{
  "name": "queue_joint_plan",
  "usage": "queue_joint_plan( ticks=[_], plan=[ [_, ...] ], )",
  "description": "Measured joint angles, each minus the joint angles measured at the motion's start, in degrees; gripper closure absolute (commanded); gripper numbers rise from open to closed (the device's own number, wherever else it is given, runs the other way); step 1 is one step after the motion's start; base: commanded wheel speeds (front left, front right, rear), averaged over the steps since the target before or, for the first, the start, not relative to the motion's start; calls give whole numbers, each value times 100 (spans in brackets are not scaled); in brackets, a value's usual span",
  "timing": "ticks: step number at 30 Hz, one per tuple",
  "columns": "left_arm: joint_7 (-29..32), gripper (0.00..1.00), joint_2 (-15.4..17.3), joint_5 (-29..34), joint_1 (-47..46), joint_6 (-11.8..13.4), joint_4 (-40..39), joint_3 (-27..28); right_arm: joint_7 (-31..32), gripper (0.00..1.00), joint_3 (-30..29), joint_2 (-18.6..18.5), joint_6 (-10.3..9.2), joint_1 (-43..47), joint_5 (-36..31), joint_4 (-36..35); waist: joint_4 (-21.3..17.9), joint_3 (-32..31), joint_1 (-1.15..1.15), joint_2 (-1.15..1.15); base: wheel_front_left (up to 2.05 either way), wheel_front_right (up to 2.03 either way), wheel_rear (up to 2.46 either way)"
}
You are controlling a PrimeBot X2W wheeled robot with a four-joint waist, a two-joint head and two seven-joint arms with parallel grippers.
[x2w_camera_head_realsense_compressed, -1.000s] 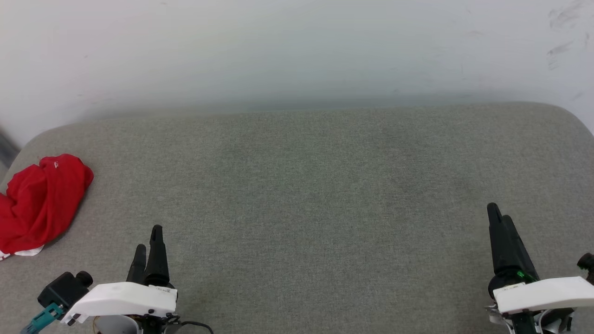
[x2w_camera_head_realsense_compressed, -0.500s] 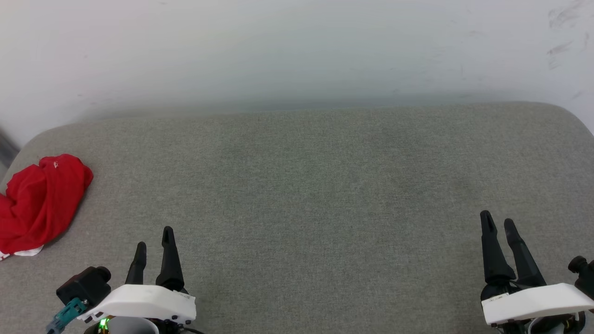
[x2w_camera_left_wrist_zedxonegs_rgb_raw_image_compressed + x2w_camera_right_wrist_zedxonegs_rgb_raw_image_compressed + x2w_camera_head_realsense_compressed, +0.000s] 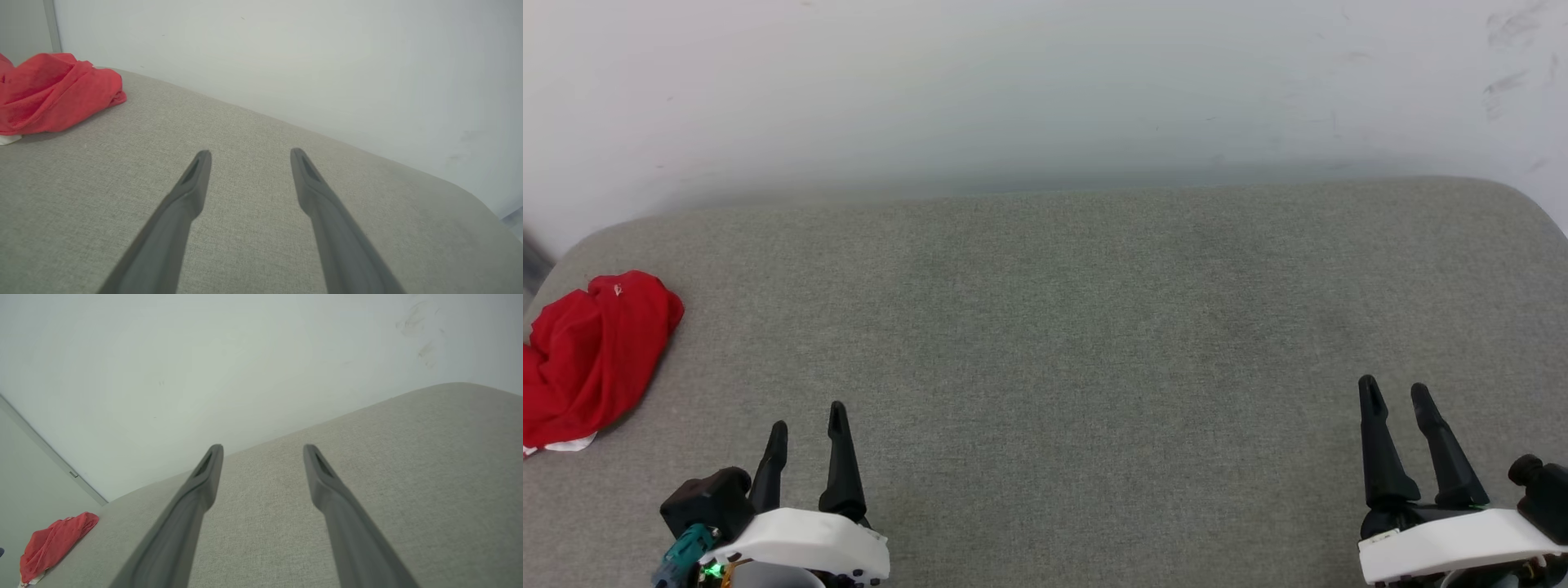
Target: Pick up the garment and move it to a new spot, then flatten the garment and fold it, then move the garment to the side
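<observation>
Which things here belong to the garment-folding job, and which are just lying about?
Job: garment, crumpled at far left; left gripper, open; right gripper, open.
Not the job: grey padded surface; white wall behind it.

The garment is shown in plain bright red, with a small white patch at one edge; the padded surface is covered in flecked grey weave; the wall is painted pale white, faintly smudged dark; the left gripper and right gripper are coloured black, with white wrist shells.
</observation>
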Motion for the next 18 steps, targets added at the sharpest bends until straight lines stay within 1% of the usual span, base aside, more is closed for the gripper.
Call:
queue_joint_plan(
  ticks=[10,18],
  plan=[
    [-145,0,94,519,47,140,-76,-164,-135,0,14,0,0,96,-603,-97,-7,6,0,0,0,0,0],
    [-245,0,108,869,88,148,-119,-229,-246,0,22,-1,0,122,-944,-142,-10,19,0,0,0,0,0]
  ],
)
